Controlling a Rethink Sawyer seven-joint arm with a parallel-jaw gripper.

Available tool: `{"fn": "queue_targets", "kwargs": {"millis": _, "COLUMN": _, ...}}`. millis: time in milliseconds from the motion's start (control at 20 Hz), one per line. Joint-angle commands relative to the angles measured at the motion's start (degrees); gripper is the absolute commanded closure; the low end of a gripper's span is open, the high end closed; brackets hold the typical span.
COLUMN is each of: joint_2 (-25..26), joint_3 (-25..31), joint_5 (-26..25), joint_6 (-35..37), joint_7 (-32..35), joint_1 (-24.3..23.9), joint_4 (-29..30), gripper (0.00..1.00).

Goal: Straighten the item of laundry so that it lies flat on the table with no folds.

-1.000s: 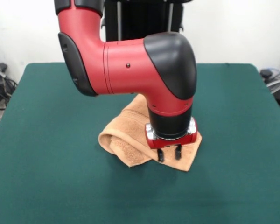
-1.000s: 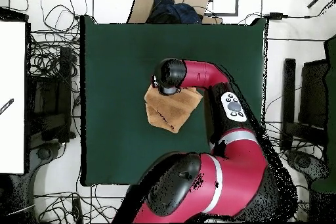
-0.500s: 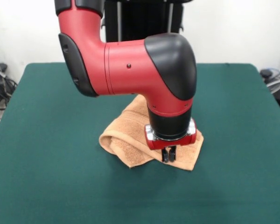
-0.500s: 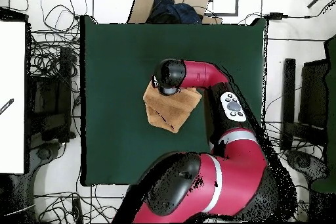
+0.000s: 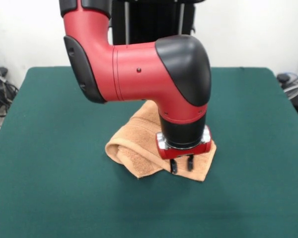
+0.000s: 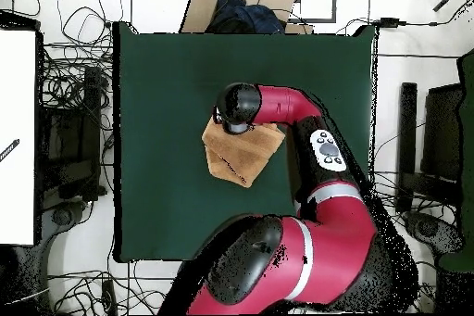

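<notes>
The peach-orange towel [image 5: 137, 148] lies crumpled and folded over itself near the middle of the green table [image 5: 49, 148]. A rolled fold runs along its left side in the front view. My gripper [image 5: 182, 165] points straight down over the towel's near right corner. Its two fingers stand apart at the cloth's surface, and cloth shows between them. In the overhead view the towel [image 6: 237, 155] lies at mid-table [image 6: 157, 99]. There the arm's black wrist [image 6: 237, 107] covers the gripper and the towel's top edge. No tag shows.
In the overhead view a cardboard box with dark cloth [image 6: 239, 8] sits just beyond the table's top edge. Cables lie all round the table, and a white panel [image 6: 18, 136] stands to the left. The red arm [image 6: 315, 145] crosses the table's right part.
The fingers were apart a second ago, closed together half a second ago, and stand apart again now. The towel's near right corner shifted slightly. The arm has hardly moved.
</notes>
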Motion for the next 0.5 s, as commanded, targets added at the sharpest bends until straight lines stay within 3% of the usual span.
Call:
{"fn": "queue_targets", "kwargs": {"millis": 50, "joint_2": 4.28, "joint_3": 3.53, "joint_5": -3.74, "joint_6": -6.55, "joint_7": -3.52, "joint_1": 0.30, "joint_4": 3.48, "gripper": 0.00}}
{"fn": "queue_targets", "kwargs": {"millis": 500, "joint_2": 3.00, "joint_3": 4.03, "joint_5": -1.72, "joint_6": -7.08, "joint_7": 0.14, "joint_1": 0.29, "joint_4": 5.74, "gripper": 0.00}}
